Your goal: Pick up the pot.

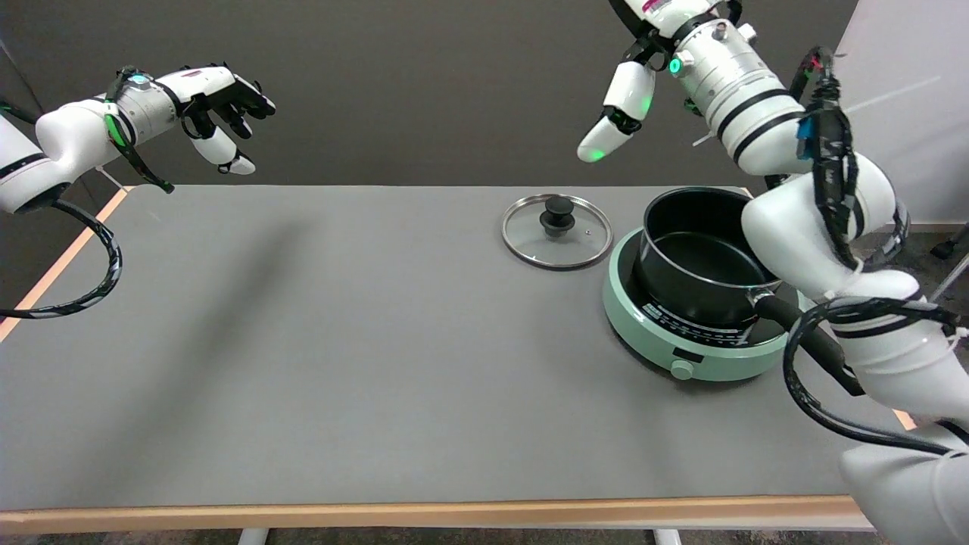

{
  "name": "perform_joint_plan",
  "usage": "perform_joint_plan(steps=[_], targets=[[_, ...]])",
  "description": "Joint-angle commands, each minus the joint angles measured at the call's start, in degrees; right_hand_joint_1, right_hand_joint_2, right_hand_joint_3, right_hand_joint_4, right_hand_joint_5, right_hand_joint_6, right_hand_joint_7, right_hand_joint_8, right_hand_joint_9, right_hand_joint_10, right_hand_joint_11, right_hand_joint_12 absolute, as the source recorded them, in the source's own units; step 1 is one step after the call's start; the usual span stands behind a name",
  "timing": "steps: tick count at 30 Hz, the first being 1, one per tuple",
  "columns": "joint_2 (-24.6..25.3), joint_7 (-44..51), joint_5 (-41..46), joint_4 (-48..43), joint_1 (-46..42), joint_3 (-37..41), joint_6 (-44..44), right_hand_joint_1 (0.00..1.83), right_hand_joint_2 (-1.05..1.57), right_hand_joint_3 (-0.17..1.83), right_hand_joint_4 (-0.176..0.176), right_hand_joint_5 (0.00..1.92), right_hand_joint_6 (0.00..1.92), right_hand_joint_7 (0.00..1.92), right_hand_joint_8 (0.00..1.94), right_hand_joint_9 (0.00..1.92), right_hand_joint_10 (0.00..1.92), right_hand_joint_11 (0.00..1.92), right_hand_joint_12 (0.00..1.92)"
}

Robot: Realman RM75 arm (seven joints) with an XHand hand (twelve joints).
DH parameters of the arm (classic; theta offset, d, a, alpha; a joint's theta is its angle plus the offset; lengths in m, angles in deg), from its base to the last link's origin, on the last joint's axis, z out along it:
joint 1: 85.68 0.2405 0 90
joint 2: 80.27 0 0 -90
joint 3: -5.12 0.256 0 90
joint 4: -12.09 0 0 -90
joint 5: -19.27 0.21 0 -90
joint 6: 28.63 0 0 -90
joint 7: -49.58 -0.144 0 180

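My right hand (643, 68) hangs high above the desk (341, 341), partly cut off by the frame's top so I cannot tell how my fingers (613, 125) sit, while the black pot (700, 253) rests on the green cooker (696, 333), glass lid (556, 231) just beside.

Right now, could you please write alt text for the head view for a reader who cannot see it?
A black pot sits on a green cooktop at the grey table's right, its handle toward the near edge. The right hand hangs above, holding nothing; a glass lid lies beside the cooktop.
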Motion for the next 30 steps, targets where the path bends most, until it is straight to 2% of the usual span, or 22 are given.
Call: perform_joint_plan(steps=[1,10,14,16,23,28,30], targets=[[-1.0,-7.1,41.0,-2.8,-13.3,16.7,18.1,1.22,-0.63,0.78,-0.176,0.17,0.17,0.17,0.17,0.17,0.17,0.17,0.17],[-2.7,-7.1,59.6,-2.8,-21.1,29.3,19.9,1.15,-0.5,0.82,-0.175,0.08,0.08,0.08,0.08,0.08,0.08,0.08,0.08],[-3.2,-7.1,67.2,-2.8,-23.8,36.7,17.6,1.14,-0.48,0.83,-0.142,0.04,0.04,0.04,0.04,0.04,0.04,0.04,0.04],[-3.5,-7.1,69.7,-2.8,-24.8,40.5,15.6,1.13,-0.51,0.85,-0.12,0.03,0.03,0.03,0.03,0.03,0.03,0.03,0.03],[-4.6,-5.3,77.2,-2.6,-29.1,55.1,0.6,1.13,-0.52,0.83,-0.113,0.01,0.01,0.01,0.01,0.01,0.01,0.01,0.01],[-5.3,-3.7,81.0,-2.1,-33.3,58.0,1.4,1.11,-0.48,0.83,-0.118,0.0,0.0,0.0,0.0,0.0,0.0,0.0,0.0],[-5.3,-3.7,82.1,-2.0,-36.0,60.2,1.4,1.07,-0.39,0.72,-0.123,0.0,0.0,0.0,0.0,0.0,0.0,0.0,0.0]])
